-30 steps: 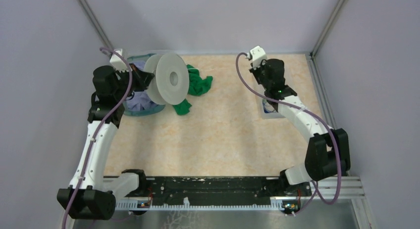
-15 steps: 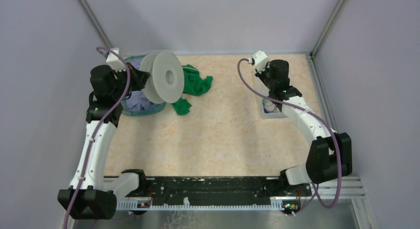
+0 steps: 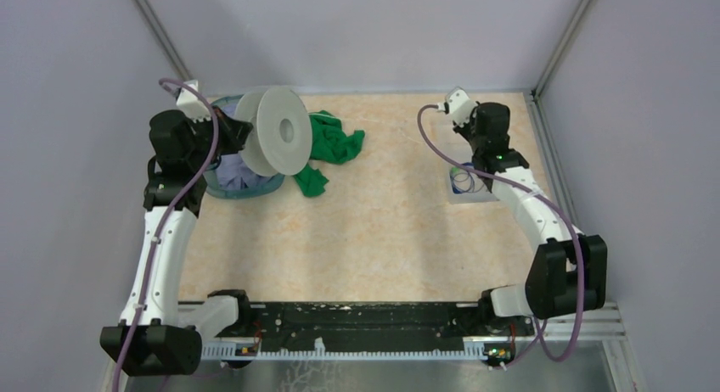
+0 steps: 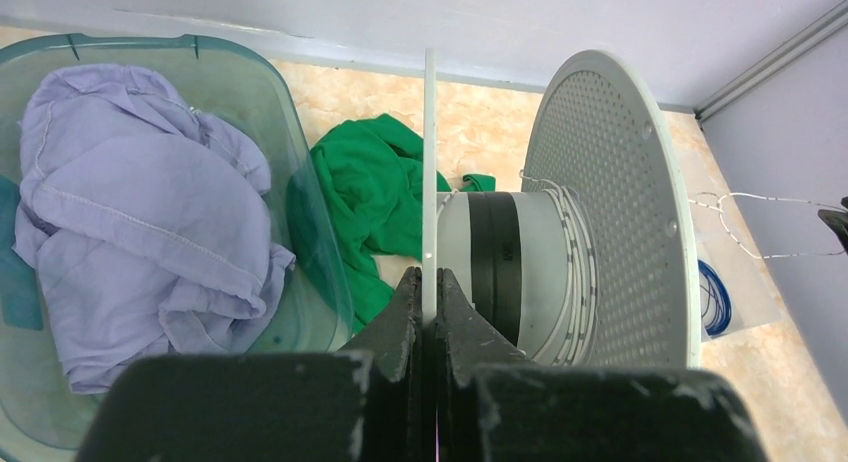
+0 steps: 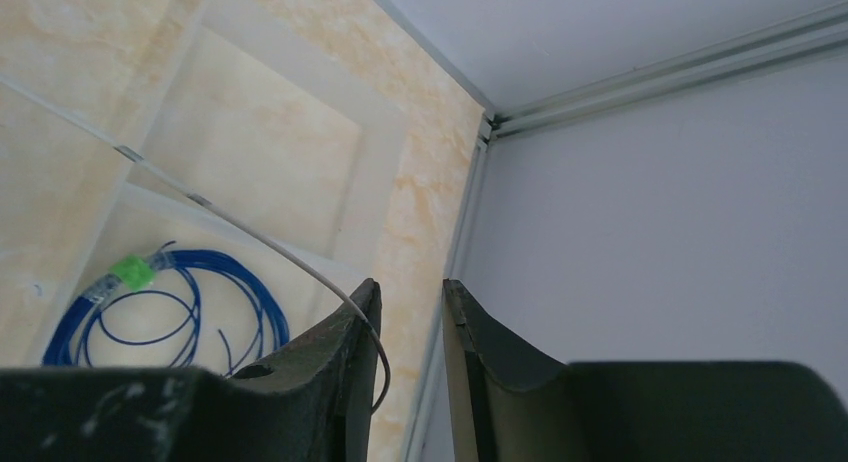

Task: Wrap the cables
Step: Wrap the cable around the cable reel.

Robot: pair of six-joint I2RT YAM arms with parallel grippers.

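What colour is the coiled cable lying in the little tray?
Dark blue cable with a small green tag; the right wrist view shows it best.

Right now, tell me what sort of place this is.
Probably a robot test cell, not a home: plain lilac wall panels in aluminium frame rails box in a beige marble-pattern tabletop, with two white-and-black robot arms bolted to a black base rail.
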